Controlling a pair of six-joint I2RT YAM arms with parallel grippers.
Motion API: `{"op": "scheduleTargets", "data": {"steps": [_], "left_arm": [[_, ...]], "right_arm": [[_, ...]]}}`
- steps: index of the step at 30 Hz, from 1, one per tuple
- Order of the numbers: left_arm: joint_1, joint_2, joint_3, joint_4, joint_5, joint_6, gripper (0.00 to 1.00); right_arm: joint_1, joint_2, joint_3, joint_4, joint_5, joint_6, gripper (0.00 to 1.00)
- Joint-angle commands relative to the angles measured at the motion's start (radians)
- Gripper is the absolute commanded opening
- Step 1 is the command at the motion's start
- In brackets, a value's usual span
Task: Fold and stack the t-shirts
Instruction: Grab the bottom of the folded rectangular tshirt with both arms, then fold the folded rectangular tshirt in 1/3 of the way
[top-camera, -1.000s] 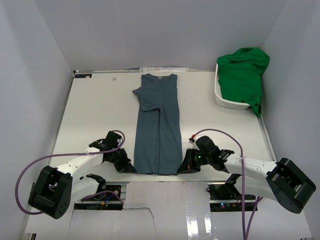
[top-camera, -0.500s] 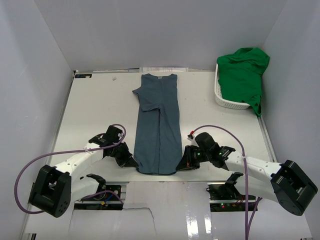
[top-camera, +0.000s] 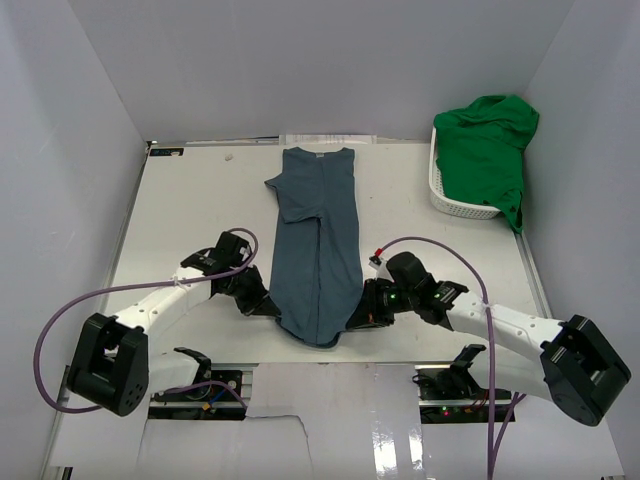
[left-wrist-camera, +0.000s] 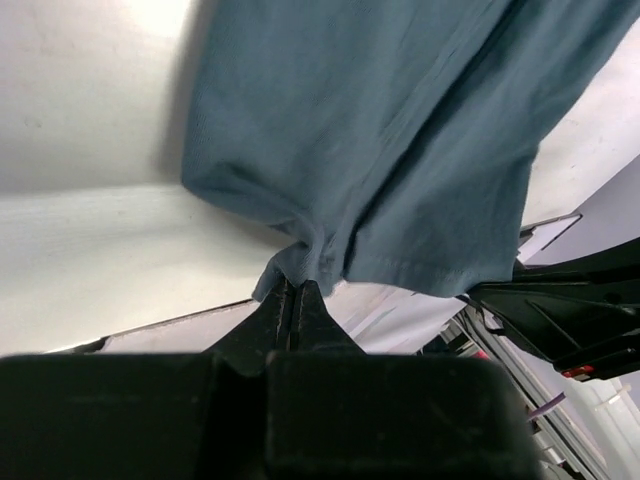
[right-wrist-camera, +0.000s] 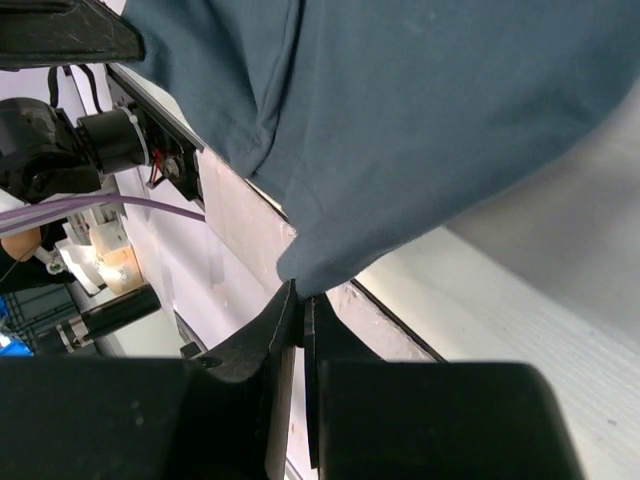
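Blue shirt (top-camera: 318, 230) lies lengthwise on the table (top-camera: 180, 220), near hem raised. Left claw (left-wrist-camera: 293, 292) and right claw (right-wrist-camera: 299, 303) each pinch a hem corner. It's light, floppy cloth that sags between them, so corners seem the right hold. Green shirt (top-camera: 485, 150) is in the basket (top-camera: 440, 195).

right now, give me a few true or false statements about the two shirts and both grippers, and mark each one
1. The left gripper is shut on a near hem corner of the blue t-shirt. True.
2. The right gripper hangs open, clear of any cloth. False: it is shut on the other near hem corner of the blue t-shirt.
3. The green t-shirt lies bunched in the white basket at the far right. True.
4. The blue t-shirt is stacked on the green t-shirt. False: it lies lengthwise on the table, collar towards the far edge, apart from the green one.
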Motion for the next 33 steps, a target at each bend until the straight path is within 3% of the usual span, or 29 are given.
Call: {"op": "scheduleTargets", "data": {"steps": [1,7,33], "left_arm": [[0.036,0.006,0.043,-0.007,-0.014,0.043,0.00],[0.127,0.037,0.047,0.019,0.042,0.095,0.00],[0.168,0.241,0.449,-0.009,-0.026,0.141,0.00]], "right_arm": [[-0.029,0.016,0.050,-0.005,-0.019,-0.038,0.08],[-0.081,0.042,0.076,-0.009,-0.055,-0.078,0.08],[-0.242,0.236,0.371,-0.154,-0.056,-0.280,0.08]]}}
